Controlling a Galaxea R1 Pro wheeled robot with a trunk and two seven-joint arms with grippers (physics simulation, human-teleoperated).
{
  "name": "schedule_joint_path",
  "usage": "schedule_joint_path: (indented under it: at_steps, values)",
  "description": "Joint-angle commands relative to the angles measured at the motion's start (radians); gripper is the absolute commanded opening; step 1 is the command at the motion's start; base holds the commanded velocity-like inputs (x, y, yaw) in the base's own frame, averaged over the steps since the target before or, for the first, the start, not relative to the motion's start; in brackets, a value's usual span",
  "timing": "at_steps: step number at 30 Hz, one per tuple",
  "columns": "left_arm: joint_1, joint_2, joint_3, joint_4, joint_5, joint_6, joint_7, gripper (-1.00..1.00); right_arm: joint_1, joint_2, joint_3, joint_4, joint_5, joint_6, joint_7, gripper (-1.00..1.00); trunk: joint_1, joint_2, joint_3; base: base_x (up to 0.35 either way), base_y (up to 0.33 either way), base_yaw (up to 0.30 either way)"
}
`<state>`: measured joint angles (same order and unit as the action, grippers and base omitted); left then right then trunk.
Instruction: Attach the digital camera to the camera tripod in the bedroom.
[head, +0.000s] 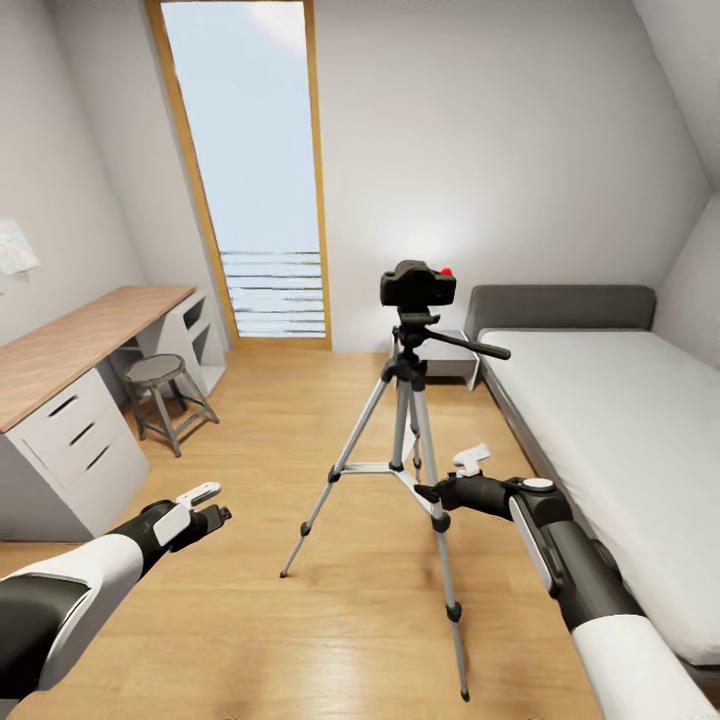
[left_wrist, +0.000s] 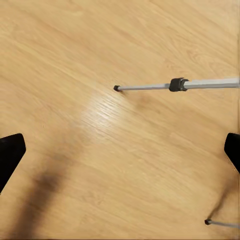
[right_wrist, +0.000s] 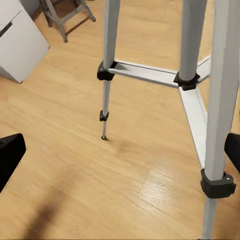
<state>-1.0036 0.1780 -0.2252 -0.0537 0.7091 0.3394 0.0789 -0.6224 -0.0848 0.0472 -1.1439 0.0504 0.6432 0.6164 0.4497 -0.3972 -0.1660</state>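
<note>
The digital camera (head: 417, 285), black with a red button on top, sits on the head of the camera tripod (head: 408, 400), which stands on the wood floor in the middle of the bedroom. My right gripper (head: 448, 476) is open and empty, low beside the tripod's nearest leg and its spreader brace (right_wrist: 150, 74). My left gripper (head: 208, 506) hangs open and empty over the floor, left of the tripod. In the left wrist view a tripod leg (left_wrist: 160, 86) and its foot lie ahead on the floor.
A low grey bed (head: 610, 420) with a white mattress runs along the right. A desk with white drawers (head: 70, 430) and a round stool (head: 160, 385) stand at the left. A tall window (head: 255, 170) is in the far wall.
</note>
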Motion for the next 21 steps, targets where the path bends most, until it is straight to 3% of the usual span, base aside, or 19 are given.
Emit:
schedule_joint_path:
  at_steps: [1, 7, 16, 21]
  values:
    - [-0.006, 0.006, -0.008, -0.003, 0.011, 0.006, 0.005, 1.0, -0.005, 0.005, 0.001, -0.007, 0.011, 0.005, 0.01, 1.0, 0.0, -0.003, -0.002, 0.0, 0.0, 0.0]
    - [-0.04, 0.007, -0.008, 0.001, 0.01, 0.005, 0.008, 1.0, -0.002, -0.001, 0.001, -0.041, 0.011, 0.006, 0.011, 1.0, 0.0, -0.003, -0.002, 0.0, 0.0, 0.0]
    - [0.011, -0.014, -0.009, 0.014, -0.005, -0.006, 0.013, 1.0, 0.039, -0.031, 0.0, -0.091, 0.017, 0.024, 0.004, 1.0, 0.0, -0.003, -0.002, -0.01, 0.0, 0.0]
    - [0.018, -0.016, -0.008, 0.016, -0.003, -0.002, 0.015, 1.0, 0.042, -0.035, -0.001, -0.099, 0.017, 0.027, 0.003, 1.0, 0.0, -0.003, -0.002, -0.208, 0.0, 0.0]
